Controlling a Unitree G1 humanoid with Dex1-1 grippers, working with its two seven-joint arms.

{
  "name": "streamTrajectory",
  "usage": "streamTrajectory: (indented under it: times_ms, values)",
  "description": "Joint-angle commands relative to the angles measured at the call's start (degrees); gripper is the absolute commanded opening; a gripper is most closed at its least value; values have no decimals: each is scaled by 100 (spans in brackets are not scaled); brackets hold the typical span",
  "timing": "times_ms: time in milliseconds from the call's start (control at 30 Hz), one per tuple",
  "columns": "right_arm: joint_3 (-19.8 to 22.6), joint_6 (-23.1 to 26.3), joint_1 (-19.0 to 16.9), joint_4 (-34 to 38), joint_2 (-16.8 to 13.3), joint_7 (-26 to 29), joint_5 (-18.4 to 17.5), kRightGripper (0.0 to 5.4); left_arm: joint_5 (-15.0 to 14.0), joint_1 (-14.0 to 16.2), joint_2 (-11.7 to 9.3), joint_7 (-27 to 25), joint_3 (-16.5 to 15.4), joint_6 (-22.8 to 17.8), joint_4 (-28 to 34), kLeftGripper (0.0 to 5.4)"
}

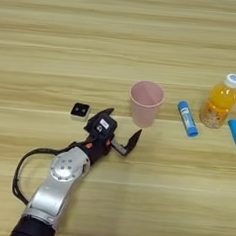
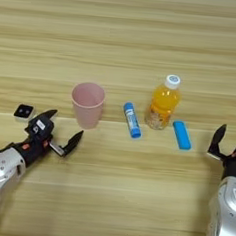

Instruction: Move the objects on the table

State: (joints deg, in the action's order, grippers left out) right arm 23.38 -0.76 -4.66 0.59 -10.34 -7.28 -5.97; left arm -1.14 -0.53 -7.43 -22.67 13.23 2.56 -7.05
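Observation:
On the wooden table [image 1: 95, 48] a pink cup [image 1: 146, 103] stands upright near the middle. A small white cube with a black top [image 1: 80, 110] lies to its left. My left gripper [image 1: 122, 125] is open just in front of the cup and a little left of it. One finger points toward the cube side and the other toward the cup's base, and it holds nothing. A flat light-blue bar [image 2: 181, 134] lies to the right. Beyond it, at the picture's right edge, my right gripper [image 2: 229, 146] is open and empty.
A blue stick with a white label [image 2: 132, 119] lies between the cup and an upright orange juice bottle [image 2: 162, 103] with a white cap. The bar lies just right of the bottle. A black cable loops beside my left forearm [image 1: 59, 185].

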Motion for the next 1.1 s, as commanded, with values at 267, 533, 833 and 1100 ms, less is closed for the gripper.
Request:
streamTrajectory:
  times_ms: [267,533,833,1100]
  values:
    - [-163,47,4,73,-49,-23,248,538,188,-202,161,9,285,-167,-15,540]
    - [-446,-186,-34,142,-105,111,582,538,192,-260,203,40,325,-186,-41,540]
    - [-635,-307,-60,170,-115,294,620,538,191,-321,248,127,289,-171,-125,540]
    - [-640,-298,-58,175,-107,331,613,538,152,-539,342,252,214,-114,-420,540]
